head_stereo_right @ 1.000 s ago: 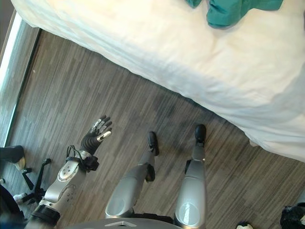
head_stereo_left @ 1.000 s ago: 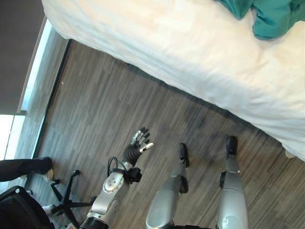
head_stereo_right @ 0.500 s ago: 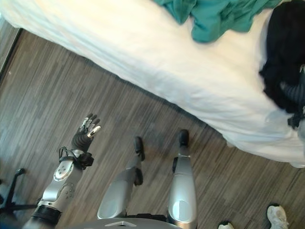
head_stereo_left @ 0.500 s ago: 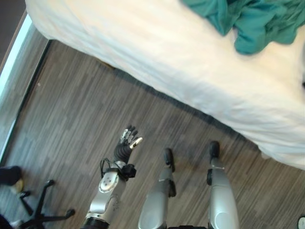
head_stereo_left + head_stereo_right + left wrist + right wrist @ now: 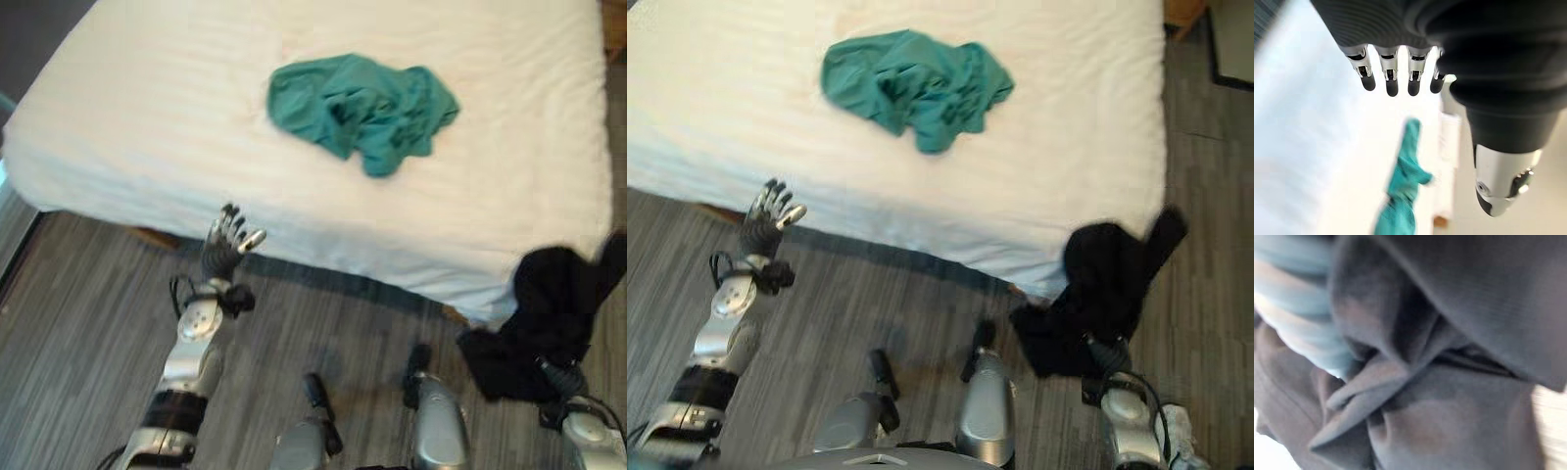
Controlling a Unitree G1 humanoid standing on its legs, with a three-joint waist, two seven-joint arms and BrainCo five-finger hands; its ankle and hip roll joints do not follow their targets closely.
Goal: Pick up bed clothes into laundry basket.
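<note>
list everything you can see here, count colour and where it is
bed: one, white cover, across the upper part of the eye views
green garment: one, teal, crumpled on the bed near its middle
black garment: one, black, held in the right hand by the bed's near right corner
floor: grey wood planks, in front of the bed
left hand: one, raised before the bed's edge, fingers straight, holding nothing
right hand: wrapped in the black garment
</note>
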